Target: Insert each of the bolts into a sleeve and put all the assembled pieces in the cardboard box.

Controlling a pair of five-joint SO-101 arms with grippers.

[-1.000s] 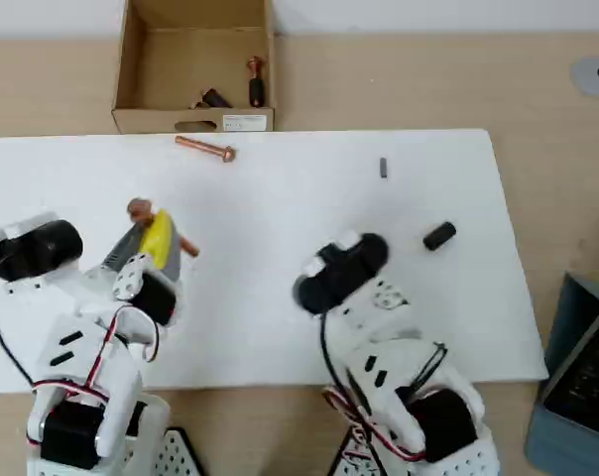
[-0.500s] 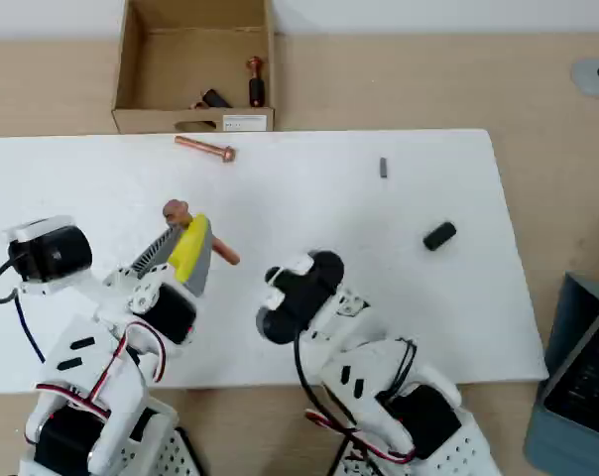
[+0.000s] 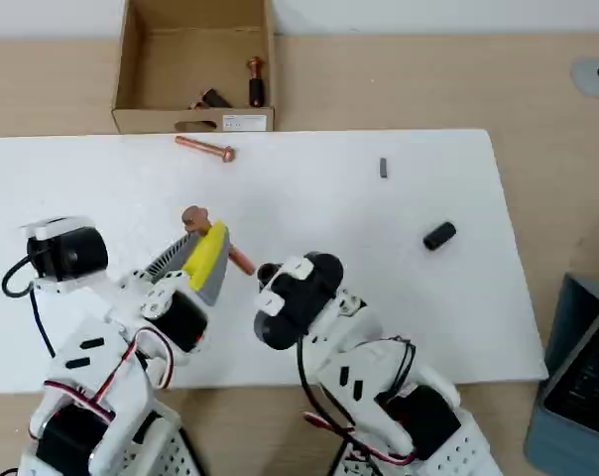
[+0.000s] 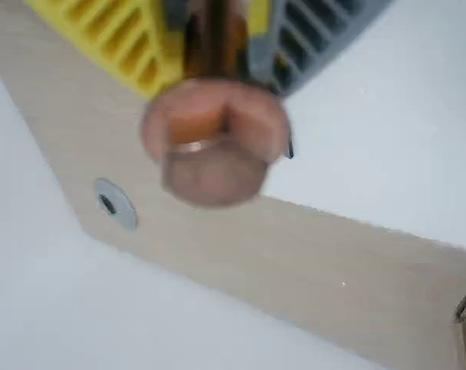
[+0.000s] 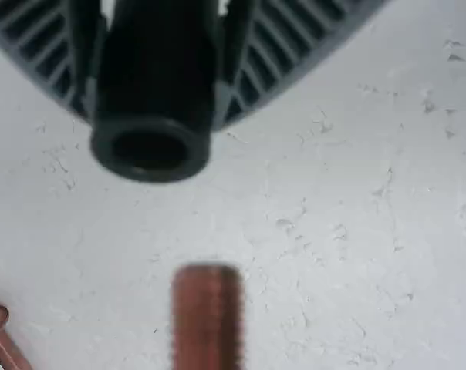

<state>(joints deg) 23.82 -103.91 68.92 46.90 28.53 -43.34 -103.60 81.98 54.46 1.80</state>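
Observation:
My left gripper, with yellow and grey fingers, is shut on a copper bolt above the white mat; its head fills the left wrist view. My right gripper is shut on a black sleeve, its open bore facing the bolt's threaded tip, a short gap apart. From above, the right arm's black wrist covers all but the sleeve's open end. A second copper bolt lies near the cardboard box, which holds assembled pieces. Another black sleeve lies on the mat's right part.
A small dark pin lies on the white mat. A grey device stands at the right table edge, and a round grey grommet sits in the far right corner.
The left gripper carried its bolt rightward toward the middle of the mat. The right arm swung left, bringing its sleeve close to the bolt's tip.

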